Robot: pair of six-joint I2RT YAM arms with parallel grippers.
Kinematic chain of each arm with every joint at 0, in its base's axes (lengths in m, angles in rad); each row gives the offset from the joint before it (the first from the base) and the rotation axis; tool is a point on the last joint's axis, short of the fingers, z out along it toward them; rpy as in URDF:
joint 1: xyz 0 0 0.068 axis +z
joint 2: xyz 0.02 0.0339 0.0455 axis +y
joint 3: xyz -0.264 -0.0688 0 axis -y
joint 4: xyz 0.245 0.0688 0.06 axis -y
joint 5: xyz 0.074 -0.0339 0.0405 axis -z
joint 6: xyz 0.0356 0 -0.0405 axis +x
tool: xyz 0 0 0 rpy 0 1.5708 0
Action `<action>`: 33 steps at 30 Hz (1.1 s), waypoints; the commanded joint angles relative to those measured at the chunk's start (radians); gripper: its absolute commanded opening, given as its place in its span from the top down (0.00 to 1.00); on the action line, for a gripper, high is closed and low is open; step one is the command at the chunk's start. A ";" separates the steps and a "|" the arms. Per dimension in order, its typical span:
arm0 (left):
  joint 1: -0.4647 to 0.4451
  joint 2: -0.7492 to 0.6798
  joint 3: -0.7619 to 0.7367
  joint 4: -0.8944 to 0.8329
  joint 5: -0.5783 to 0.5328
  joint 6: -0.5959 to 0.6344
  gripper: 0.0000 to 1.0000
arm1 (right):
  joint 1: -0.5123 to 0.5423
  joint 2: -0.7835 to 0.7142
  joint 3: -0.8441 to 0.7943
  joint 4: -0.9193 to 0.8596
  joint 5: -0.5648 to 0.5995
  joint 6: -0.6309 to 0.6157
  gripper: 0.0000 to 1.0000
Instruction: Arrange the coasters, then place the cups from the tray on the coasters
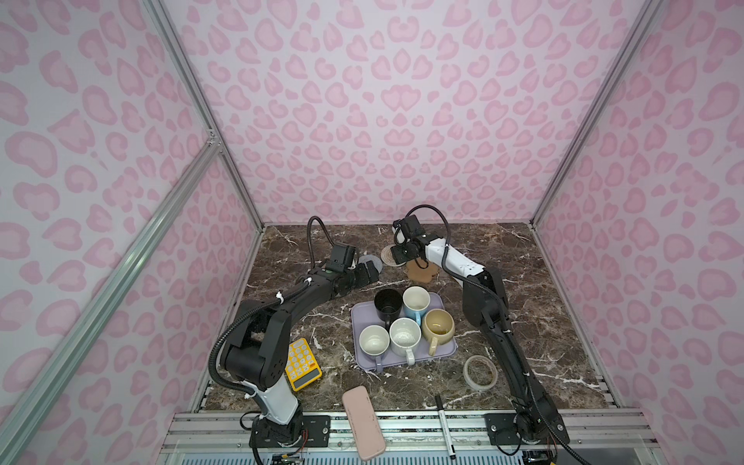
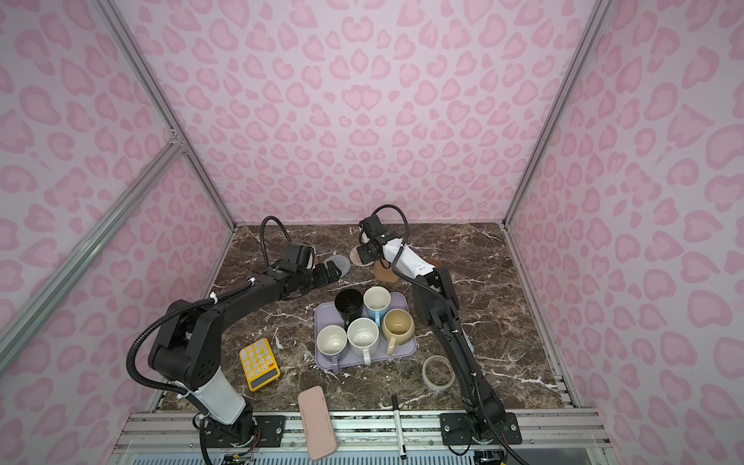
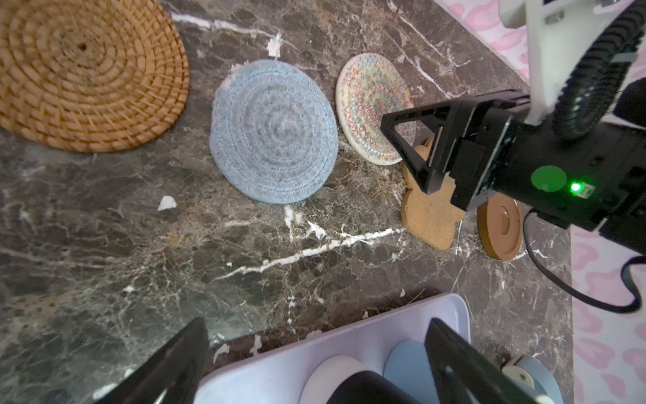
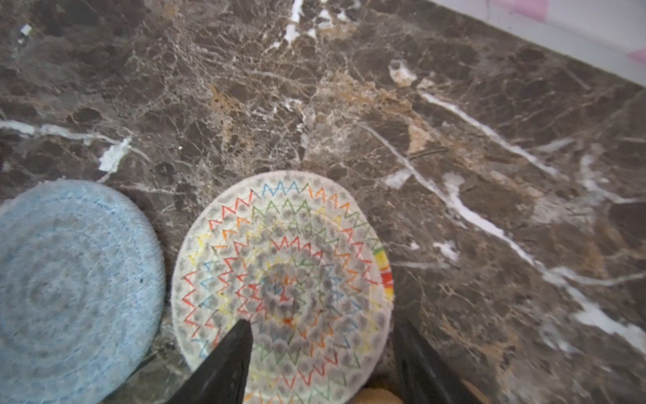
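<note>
The left wrist view shows a row of coasters on the marble: orange-tan woven (image 3: 84,70), grey-blue woven (image 3: 274,133), cream woven with coloured zigzags (image 3: 370,105), tan paw-shaped (image 3: 430,217) and a brown disc (image 3: 500,227). My left gripper (image 3: 316,321) is open and empty above the far rim of the lavender tray (image 3: 279,363). My right gripper (image 4: 321,323) is open, low over the cream coaster (image 4: 283,276): one finger above it, the other just past its edge. The tray (image 1: 447,350) holds the black (image 1: 387,304), light blue (image 1: 416,302), beige-yellow (image 1: 438,323), speckled white (image 1: 404,336) and lavender (image 1: 374,340) cups.
A yellow calculator (image 1: 302,364) lies left of the tray. A translucent tape ring (image 1: 480,372) lies to its right. A pink oblong case (image 1: 363,422) and a marker pen (image 1: 445,424) rest at the front edge. Pink patterned walls enclose the table.
</note>
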 commanded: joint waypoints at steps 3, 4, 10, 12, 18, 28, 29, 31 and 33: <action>-0.002 -0.014 -0.022 0.104 0.017 -0.034 0.02 | 0.001 0.057 0.063 -0.069 0.028 -0.038 0.37; -0.001 -0.014 -0.021 0.104 0.020 -0.034 0.01 | 0.002 0.059 0.063 -0.072 0.031 -0.039 0.37; 0.017 -0.026 -0.047 0.137 0.076 -0.070 0.01 | 0.005 0.046 0.040 -0.161 0.086 -0.019 0.42; 0.016 -0.027 -0.033 0.118 0.067 -0.056 0.01 | 0.008 0.013 -0.022 -0.155 0.093 -0.016 0.43; 0.006 -0.042 -0.007 0.084 0.056 -0.040 0.00 | 0.001 -0.134 -0.271 -0.050 0.085 0.003 0.44; -0.027 -0.030 0.002 0.084 0.033 -0.047 0.00 | -0.005 -0.164 -0.311 -0.013 0.044 -0.008 0.43; -0.027 -0.027 0.005 0.084 0.032 -0.048 0.00 | -0.008 -0.160 -0.294 -0.015 0.042 -0.010 0.42; -0.029 -0.025 0.008 0.084 0.026 -0.057 0.01 | -0.009 -0.147 -0.244 -0.032 0.039 -0.012 0.41; -0.030 -0.027 0.010 0.084 0.024 -0.057 0.02 | -0.009 -0.131 -0.183 -0.059 0.037 -0.012 0.41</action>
